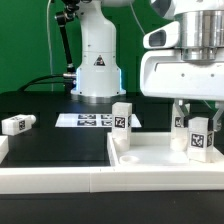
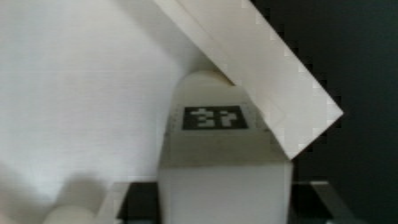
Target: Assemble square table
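The gripper (image 1: pixel 197 121) is clamped on one upright leg (image 1: pixel 198 140) over the right of the single square slab (image 1: pixel 150 158). A second leg (image 1: pixel 122 122) stands at the slab's far left corner. A third leg (image 1: pixel 18 123) lies far left on the black table (image 1: pixel 60 148). One marker board (image 1: pixel 90 120) lies beyond. One white rail (image 1: pixel 50 180) runs along the near side.
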You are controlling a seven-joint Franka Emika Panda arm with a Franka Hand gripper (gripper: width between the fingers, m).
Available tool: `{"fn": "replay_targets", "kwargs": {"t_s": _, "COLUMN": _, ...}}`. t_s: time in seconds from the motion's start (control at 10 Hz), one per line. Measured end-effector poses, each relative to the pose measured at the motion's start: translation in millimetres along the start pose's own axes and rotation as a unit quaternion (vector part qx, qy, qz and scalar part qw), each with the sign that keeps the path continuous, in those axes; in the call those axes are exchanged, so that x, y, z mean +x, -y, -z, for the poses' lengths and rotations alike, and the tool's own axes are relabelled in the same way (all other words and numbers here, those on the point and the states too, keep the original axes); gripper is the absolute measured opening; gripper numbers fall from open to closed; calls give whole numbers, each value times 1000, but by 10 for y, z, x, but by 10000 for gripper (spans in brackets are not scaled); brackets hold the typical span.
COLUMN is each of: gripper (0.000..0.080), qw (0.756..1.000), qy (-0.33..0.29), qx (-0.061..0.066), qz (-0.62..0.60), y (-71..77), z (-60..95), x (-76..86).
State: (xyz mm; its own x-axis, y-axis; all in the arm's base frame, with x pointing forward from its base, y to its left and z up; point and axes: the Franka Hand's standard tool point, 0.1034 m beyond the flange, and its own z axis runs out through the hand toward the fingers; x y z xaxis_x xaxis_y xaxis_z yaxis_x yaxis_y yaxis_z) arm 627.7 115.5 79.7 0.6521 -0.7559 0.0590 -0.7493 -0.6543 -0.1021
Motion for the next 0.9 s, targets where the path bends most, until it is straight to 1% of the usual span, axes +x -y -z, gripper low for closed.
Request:
{"fn": "replay_targets", "kwargs": {"t_s": 0.3, "gripper": 290, "qw": 990, "qy": 2, "qx": -1, "qz": -141, "y": -13, "z": -1, "x": -1}}
{"fn": "replay_targets", "kwargs": {"t_s": 0.4, "gripper": 290, "qw": 981, "qy": 4, "qx": 0, "qz": -192, "y": -12, "z": -2, "x": -8}}
{"fn": "replay_targets", "kwargs": {"t_s": 0.5, "gripper": 290, "qw": 976, "qy": 6, "qx": 0, "qz": -219, "y": -14, "z": -2, "x": -6}}
{"fn": "replay_targets", "kwargs": {"t_s": 0.6, "gripper": 290, "qw": 975, "qy": 5, "qx": 0, "qz": -220, "y": -15, "z": -2, "x": 1}}
{"fn": "replay_targets", "kwargs": {"t_s": 0.7, "gripper": 291, "qw": 968, "qy": 7, "qx": 1, "qz": -250, "y": -14, "z": -2, "x": -3}}
{"fn": "replay_targets", "kwargs": {"t_s": 0.8, "gripper": 291, "qw": 968, "qy": 7, "qx": 1, "qz": -249, "y": -14, "z": -9, "x": -5}}
{"fn": "replay_targets", "kwargs": {"t_s": 0.9, "gripper": 397, "qw": 975, "qy": 9, "qx": -3, "qz": -224, "y": -15, "z": -11, "x": -15}}
